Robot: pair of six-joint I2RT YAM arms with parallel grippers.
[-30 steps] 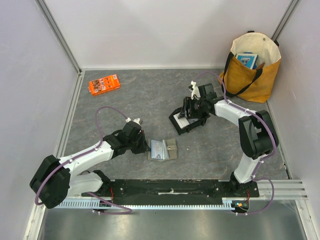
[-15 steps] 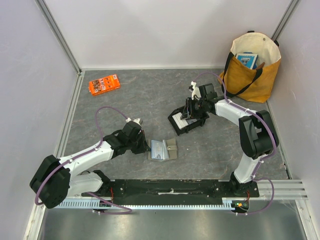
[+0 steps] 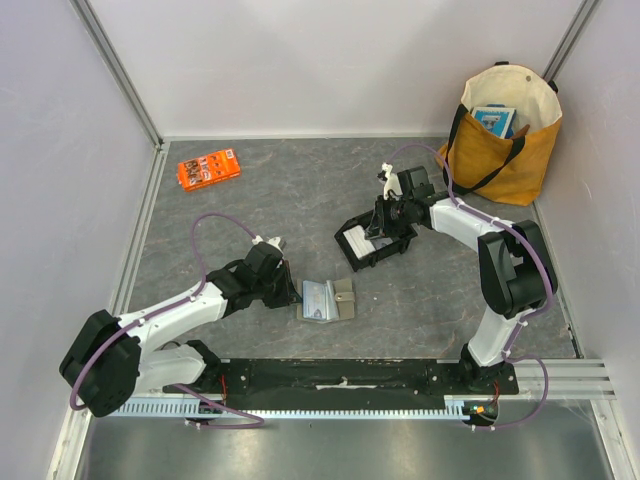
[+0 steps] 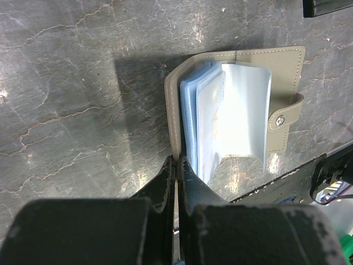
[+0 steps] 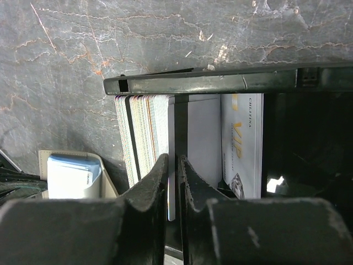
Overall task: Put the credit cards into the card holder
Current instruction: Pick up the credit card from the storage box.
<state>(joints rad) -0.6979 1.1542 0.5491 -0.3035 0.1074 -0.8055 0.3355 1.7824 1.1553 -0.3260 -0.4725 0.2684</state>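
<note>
The taupe-grey card holder lies open on the table, its pale bluish sleeves fanned up. My left gripper is shut on the near edge of its cover. The credit cards stand on edge in a black tray; a white one marked VIP stands beside them. My right gripper reaches into the tray with its jaws closed to a narrow slit around one thin white card at the end of the stack. In the top view this gripper hides that card.
An orange packet lies at the back left. A mustard tote bag with a blue item inside stands at the back right. The tray's rim runs across just beyond my right fingers. Grey walls enclose the table.
My right gripper's jaws have closed from wide apart to a narrow slit around a card in the tray, and the tray has shifted slightly left. My left arm has stayed still.
</note>
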